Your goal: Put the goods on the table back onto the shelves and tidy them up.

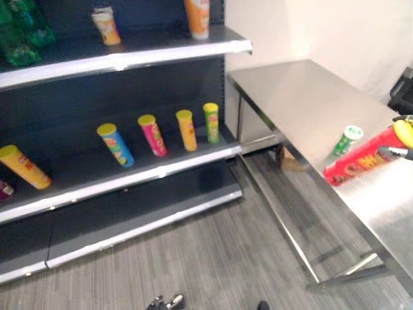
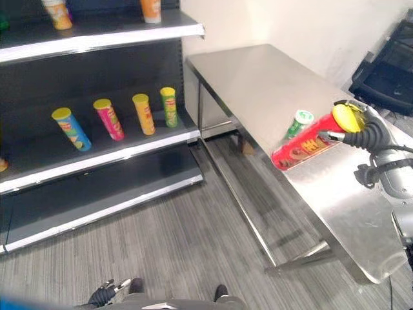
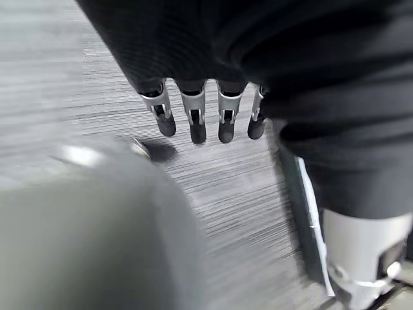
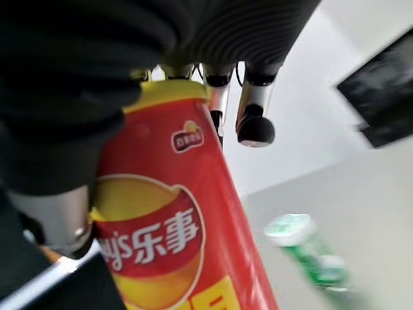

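Since I'm working left to right: my left hand (image 3: 206,119) just hangs low over the floor, well left of the table (image 2: 271,84), fingers relaxed and holding nothing. Next comes the shelf unit (image 1: 129,58), with four small cans (image 1: 161,137) standing in a row on the middle shelf, left of the table. Then the table itself, where a green can (image 2: 298,123) stands upright. Right beside it is the red can (image 2: 303,148), yellow lid end up in my right hand (image 2: 364,134), fingers wrapped near the lid, the bottom end seemingly down at the table's front edge. My worry: I'm gripping only the top, so the long can could pivot or slip out on the swing to the shelf. Its low end could also clip the green can and knock it off.
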`<state>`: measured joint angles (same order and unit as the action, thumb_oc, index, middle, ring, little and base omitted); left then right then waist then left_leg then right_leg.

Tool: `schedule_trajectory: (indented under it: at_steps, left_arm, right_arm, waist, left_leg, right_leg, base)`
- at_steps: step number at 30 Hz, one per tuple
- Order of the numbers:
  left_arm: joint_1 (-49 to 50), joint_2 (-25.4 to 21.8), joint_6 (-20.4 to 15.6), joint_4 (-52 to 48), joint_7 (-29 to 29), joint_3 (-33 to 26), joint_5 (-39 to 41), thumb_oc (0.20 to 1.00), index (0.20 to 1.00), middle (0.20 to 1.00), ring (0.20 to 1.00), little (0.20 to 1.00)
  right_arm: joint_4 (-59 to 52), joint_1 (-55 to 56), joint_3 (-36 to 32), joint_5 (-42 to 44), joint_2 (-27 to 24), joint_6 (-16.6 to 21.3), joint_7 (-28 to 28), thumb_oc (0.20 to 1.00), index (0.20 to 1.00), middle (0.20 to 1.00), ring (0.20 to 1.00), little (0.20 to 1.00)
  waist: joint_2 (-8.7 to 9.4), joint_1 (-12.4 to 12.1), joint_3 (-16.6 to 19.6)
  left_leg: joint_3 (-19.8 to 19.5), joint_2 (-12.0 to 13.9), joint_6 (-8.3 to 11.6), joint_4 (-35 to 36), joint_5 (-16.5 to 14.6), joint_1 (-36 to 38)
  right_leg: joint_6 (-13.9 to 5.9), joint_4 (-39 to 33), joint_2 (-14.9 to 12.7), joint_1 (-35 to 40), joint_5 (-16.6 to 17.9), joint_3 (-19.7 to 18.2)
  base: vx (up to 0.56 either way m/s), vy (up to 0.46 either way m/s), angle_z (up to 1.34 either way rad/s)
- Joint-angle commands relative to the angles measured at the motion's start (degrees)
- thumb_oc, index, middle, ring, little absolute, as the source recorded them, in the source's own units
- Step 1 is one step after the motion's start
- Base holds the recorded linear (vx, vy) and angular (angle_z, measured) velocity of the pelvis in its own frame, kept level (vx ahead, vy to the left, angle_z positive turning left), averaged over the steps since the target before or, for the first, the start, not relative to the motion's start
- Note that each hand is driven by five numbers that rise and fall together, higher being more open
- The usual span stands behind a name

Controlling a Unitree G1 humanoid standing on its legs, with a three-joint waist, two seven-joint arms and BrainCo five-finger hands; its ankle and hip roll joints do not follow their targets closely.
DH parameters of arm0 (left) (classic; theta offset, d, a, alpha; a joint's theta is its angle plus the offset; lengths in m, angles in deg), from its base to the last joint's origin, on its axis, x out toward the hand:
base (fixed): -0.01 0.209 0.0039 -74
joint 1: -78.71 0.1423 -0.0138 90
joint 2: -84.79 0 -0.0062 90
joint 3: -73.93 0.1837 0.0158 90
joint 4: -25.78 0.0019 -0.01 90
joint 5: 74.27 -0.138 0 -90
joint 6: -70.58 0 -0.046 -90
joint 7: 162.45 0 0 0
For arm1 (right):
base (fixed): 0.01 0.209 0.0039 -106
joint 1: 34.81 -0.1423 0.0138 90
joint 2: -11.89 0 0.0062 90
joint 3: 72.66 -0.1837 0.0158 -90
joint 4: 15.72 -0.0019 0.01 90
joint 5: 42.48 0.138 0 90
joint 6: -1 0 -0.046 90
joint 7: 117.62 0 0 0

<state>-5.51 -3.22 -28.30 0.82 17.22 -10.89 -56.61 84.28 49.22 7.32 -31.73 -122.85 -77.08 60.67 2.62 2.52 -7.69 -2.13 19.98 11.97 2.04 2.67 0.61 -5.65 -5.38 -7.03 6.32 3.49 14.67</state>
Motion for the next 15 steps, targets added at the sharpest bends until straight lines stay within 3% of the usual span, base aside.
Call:
schedule_trajectory:
  at_steps: [1,2,3,4,5,6,7,8,9,10,11,12,13,14,15]
  left_arm:
    - [-1.61,-4.24,-2.33,-1.02,0.82,0.81,-2.24,1.0,1.0,1.0,1.0,1.0]
    - [-1.98,-4.35,-2.2,-1.16,0.6,1.1,-2.61,1.0,1.0,1.0,1.0,1.0]
    - [-1.99,-4.38,-2.2,-1.16,0.6,1.13,-2.61,1.0,1.0,1.0,1.0,1.0]
    - [-2.7,-4.56,-2.16,-0.78,0.44,1.91,-3.99,1.0,1.0,1.0,1.0,1.0]
    - [-3.7,-4.94,-2.06,-1.09,0.21,3.55,-6.67,1.0,1.0,1.0,1.0,1.0]
    - [-3.65,-5.25,-1.96,-1.6,0.19,3.79,-6.89,1.0,1.0,1.0,1.0,1.0]
    - [-3.62,-5.28,-1.93,-1.64,0.19,3.7,-6.9,1.0,1.0,1.0,1.0,1.0]
    - [-3.53,-6.04,-1.82,-2.61,0.02,3.97,-6.86,1.0,1.0,1.0,1.0,1.0]
    - [-3.56,-6.65,-1.74,-3.44,-0.17,3.81,-6.65,1.0,1.0,1.0,1.0,1.0]
    - [-3.54,-7.69,-1.54,-3.6,-0.93,3.12,-6.87,1.0,1.0,1.0,1.0,1.0]
    - [-3.57,-7.7,-1.54,-3.61,-0.93,3.11,-6.88,1.0,1.0,1.0,1.0,1.0]
    - [-3.23,-7.8,-1.42,-3.55,-1.25,2.98,-7.21,1.0,1.0,1.0,1.0,1.0]
    - [-2.67,-7.8,-1.25,-3.36,-1.67,2.96,-7.28,1.0,1.0,1.0,1.0,1.0]
    - [-1.91,-7.76,-1.01,-2.89,-2.01,2.83,-7.09,1.0,1.0,1.0,1.0,1.0]
    - [-1.66,-7.57,-0.88,-2.62,-2.05,2.52,-6.92,1.0,1.0,1.0,1.0,1.0]
  right_arm:
    - [-7.81,-4.38,-2.34,1.88,-2.13,3.88,-1.84,0.2,0.2,0.2,0.2,0.2]
    - [-8.62,-4.13,-2.45,1.4,-1.54,3.41,-1.8,0.2,0.2,0.2,0.2,0.2]
    - [-8.69,-4.02,-2.54,1.39,-1.5,3.37,-1.8,0.2,0.2,0.2,0.2,0.2]
    - [-8.75,-3.35,-3.77,1.1,-1.12,3.61,-1.89,0.2,0.2,0.2,0.2,0.2]
    - [-9.75,-4.51,-2.56,-0.28,0.14,3.14,-2.29,0.2,0.2,0.2,0.2,0.2]
    - [-10.05,-5.22,-1.65,-0.51,0.66,2.98,-2.45,0.2,0.2,0.2,0.2,0.2]
    - [-10.0,-5.4,-1.48,-0.55,0.7,2.97,-2.48,0.2,0.2,0.2,0.2,0.2]
    - [-10.83,-6.65,0.31,-1.03,1.01,2.94,-2.46,0.2,0.2,0.2,0.2,0.2]
    - [-10.96,-7.91,2.07,-1.12,1.41,2.8,-2.54,0.2,0.2,0.2,0.2,0.2]
    - [-12.33,-8.48,3.67,-0.79,1.45,2.82,-1.51,0.2,0.2,0.2,0.2,0.2]
    - [-12.34,-8.5,3.66,-0.79,1.45,2.81,-1.51,0.2,0.2,0.2,0.2,0.2]
    - [-13.0,-8.87,4.17,-0.4,0.96,3.18,-0.82,0.2,0.2,0.2,0.2,0.2]
    - [-13.56,-9.05,4.81,-0.11,0.44,3.25,-0.14,0.2,0.2,0.2,0.2,0.2]
    - [-14.49,-10.18,6.96,0.82,-0.59,3.87,0.81,0.2,0.2,0.2,0.2,0.2]
    - [-14.87,-10.98,8.17,1.29,-0.66,4.28,1.31,0.2,0.2,0.2,0.2,0.2]
  waist:
    - [0.6,-1.66,4.29]
    - [0.77,-1.49,4.54]
    - [0.89,-1.62,4.48]
    - [1.2,-1.57,4.91]
    - [1.94,-1.67,4.88]
    - [2.14,-1.99,4.52]
    - [2.34,-2.12,4.59]
    - [1.98,-2.64,3.94]
    - [1.63,-2.72,3.82]
    - [1.09,-2.67,3.19]
    - [1.13,-2.63,3.27]
    - [0.93,-2.66,3.04]
    - [0.83,-2.65,2.85]
    - [1.46,-2.74,2.65]
    - [1.97,-2.87,2.75]
  left_leg:
    - [-4.87,-1.36,-0.01,0.51,5.24,-1.47]
    - [-4.21,-2.48,-0.37,0.36,2.33,-1.18]
    - [-4.09,-2.61,-0.43,0.19,2.21,-1.14]
    - [-3.17,-4.19,-0.91,0.68,0.35,-0.87]
    - [-0.97,-8.05,-2.74,2.6,-1.9,0.51]
    - [-0.13,-9.27,-3.57,2.9,-2.43,0.87]
    - [0.14,-9.5,-3.7,2.89,-2.4,0.83]
    - [1.2,-10.75,-4.61,2.96,-2.29,0.61]
    - [1.8,-11.58,-5.12,2.96,-2.35,0.07]
    - [1.38,-13.08,-6.33,2.96,-2.58,-0.25]
    - [1.35,-13.13,-6.35,2.96,-2.45,-0.42]
    - [1.01,-13.76,-6.84,2.96,-2.23,-0.37]
    - [0.61,-14.51,-7.33,2.96,-2.06,-0.13]
    - [0.33,-16.5,-8.07,2.96,-1.59,-0.11]
    - [0.3,-17.6,-8.35,2.96,-1.27,-0.36]
  right_leg:
    - [-5.87,2.38,-5.62,-1.37,-3.74,-5.98]
    - [-6.39,2.67,-7.24,-1.57,-2.84,-6.2]
    - [-6.44,2.65,-7.38,-1.53,-2.83,-6.32]
    - [-7.54,3.01,-9.78,-2.06,-0.87,-6.16]
    - [-8.57,5.0,-14.1,-4.34,5.98,-6.38]
    - [-8.76,6.24,-15.82,-5.66,10.57,-6.1]
    - [-8.85,6.14,-16.03,-5.88,10.77,-6.43]
    - [-8.21,7.97,-17.28,-7.69,12.96,-4.47]
    - [-7.31,9.09,-17.26,-8.37,10.83,-2.95]
    - [-5.19,12.99,-12.69,-8.95,5.09,-4.08]
    - [-5.17,13.06,-12.74,-9.14,5.13,-4.09]
    - [-4.18,14.33,-9.23,-9.46,1.45,-5.3]
    - [-3.19,15.56,-5.2,-10.2,-1.94,-6.31]
    - [-1.61,15.01,1.78,-10.59,-5.61,-7.97]
    - [-0.98,13.8,4.35,-10.69,-6.11,-8.39]
  base:
    - [0.03,0.533,0.38]
    - [0.03,0.536,0.36]
    - [0.02,0.361,0.26]
    - [-0.01,0.607,0.16]
    - [-0.01,0.749,0.16]
    - [-0.03,0.532,0.12]
    - [-0.06,0.342,0.02]
    - [-0.09,0.367,-0.14]
    - [-0.12,0.62,-0.21]
    - [-0.08,0.43,-0.1]
    - [-0.03,0.38,0.13]
    - [0.02,0.215,0.2]
    - [0.03,0.342,0.1]
    - [0.02,0.274,0.02]
    - [0.01,0.176,0.08]
